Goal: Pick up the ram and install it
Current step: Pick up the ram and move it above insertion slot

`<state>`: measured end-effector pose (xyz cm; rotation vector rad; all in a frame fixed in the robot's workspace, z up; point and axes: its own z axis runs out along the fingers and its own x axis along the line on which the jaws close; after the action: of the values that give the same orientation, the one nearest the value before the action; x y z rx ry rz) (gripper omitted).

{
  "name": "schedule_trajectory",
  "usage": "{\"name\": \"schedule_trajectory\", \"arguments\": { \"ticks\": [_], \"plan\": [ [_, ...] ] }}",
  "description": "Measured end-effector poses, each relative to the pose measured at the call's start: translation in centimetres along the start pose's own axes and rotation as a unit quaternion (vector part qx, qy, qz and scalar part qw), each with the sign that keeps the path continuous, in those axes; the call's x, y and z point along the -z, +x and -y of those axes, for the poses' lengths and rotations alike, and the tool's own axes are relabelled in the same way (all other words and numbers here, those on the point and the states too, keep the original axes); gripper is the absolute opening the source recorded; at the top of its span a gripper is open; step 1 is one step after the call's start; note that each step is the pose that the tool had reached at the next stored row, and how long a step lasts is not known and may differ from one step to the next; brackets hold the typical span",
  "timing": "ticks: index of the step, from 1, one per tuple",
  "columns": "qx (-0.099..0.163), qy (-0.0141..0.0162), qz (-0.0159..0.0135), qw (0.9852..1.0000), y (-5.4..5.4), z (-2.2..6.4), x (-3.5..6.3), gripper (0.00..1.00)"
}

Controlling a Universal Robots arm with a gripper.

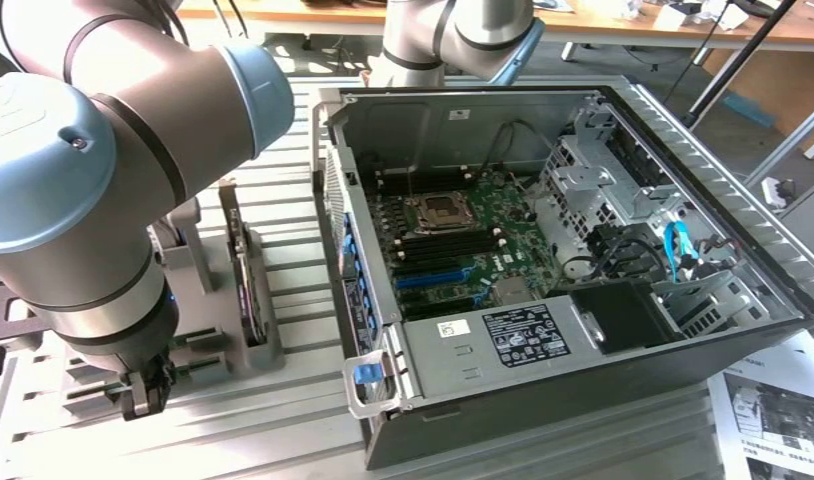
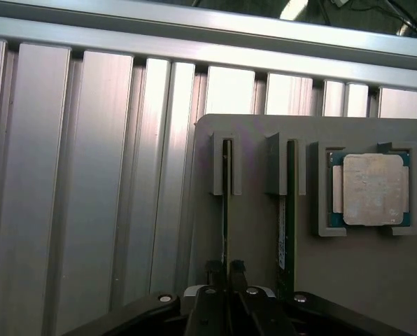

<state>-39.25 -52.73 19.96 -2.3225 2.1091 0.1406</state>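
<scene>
Pinching ram (image 2: pixel 226 210) edge, gripper (image 2: pixel 225 268) narrow, prob. gripped; 2nd stick (image 2: pixel 287 210) just beside, CPU (image 2: pixel 371 189) apart.

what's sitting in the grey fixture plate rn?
Two sticks stand on edge in slots of the fixture plate: the ram, with the gripper shut on it, and a second stick nearer the processor in its recess. The gripper covers the ram's end; the slots hide lower edges.

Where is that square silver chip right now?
In the wrist view, the silver chip lies in a square pocket of the grey holder, next to the green ram stick in its slot.
</scene>
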Motion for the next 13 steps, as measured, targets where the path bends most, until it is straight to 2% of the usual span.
{"name": "schedule_trajectory", "arguments": {
  "ticks": [13],
  "plan": [
    [-0.006,0.0003,0.0003,1.0000,0.00,0.00,0.00,0.14]
  ]
}}
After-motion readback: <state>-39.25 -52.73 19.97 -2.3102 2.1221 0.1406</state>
